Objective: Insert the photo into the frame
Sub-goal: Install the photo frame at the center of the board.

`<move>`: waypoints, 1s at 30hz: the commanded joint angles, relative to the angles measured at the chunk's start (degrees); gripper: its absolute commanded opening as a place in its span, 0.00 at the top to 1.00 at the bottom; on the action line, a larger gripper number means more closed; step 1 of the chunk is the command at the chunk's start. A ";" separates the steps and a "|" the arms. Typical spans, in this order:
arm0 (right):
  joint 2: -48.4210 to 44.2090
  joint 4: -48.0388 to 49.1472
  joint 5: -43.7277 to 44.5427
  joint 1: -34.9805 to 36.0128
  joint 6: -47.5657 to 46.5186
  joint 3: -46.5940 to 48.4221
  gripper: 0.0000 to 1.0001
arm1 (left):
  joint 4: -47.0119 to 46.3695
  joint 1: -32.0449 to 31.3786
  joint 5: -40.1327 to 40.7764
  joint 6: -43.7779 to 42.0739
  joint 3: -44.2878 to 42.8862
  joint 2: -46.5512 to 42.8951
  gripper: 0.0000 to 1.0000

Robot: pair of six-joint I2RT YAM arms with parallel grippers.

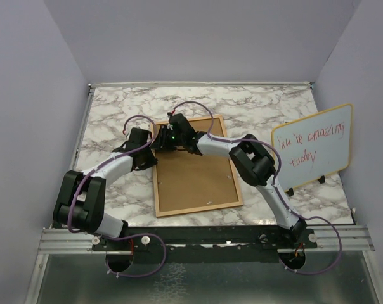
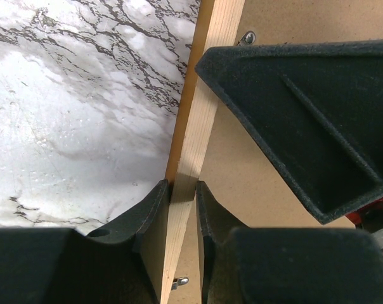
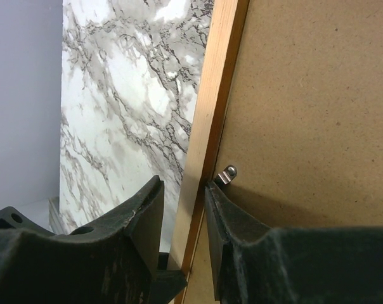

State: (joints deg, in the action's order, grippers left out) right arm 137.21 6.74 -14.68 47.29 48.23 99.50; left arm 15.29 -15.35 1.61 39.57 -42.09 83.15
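Though face-down, one frame (image 1: 194, 180); one whiteboard (image 1: 315, 149).

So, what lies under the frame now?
The frame rests back side up on the marble table, which shows around it. Its brown back board covers everything beneath, so whether the photo is there cannot be seen.

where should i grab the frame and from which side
Grip the thin wooden rim of the frame from above, one finger outside, one over the back board. It lies flat on the table, so only the rim stands up.
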 commanded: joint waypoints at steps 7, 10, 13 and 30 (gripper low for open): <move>-1.47 7.33 2.91 0.35 -1.91 -6.89 0.62 | 4.34 1.23 -0.17 -0.93 0.62 -0.28 0.76; -4.83 8.47 4.14 0.34 -2.83 -9.62 0.60 | 4.55 1.63 0.78 -1.43 0.21 -0.38 0.76; -6.41 8.25 4.98 0.30 -3.21 -10.71 0.60 | 5.04 1.88 1.90 -2.07 -0.25 0.42 0.76; 1.55 5.95 2.41 0.41 -1.89 -4.04 0.60 | 5.19 2.17 -0.15 -1.95 -0.76 1.53 0.76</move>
State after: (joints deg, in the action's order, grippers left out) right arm 135.52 14.70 -12.16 47.31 46.54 93.95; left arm 16.29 -13.93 0.71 39.11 -42.65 83.37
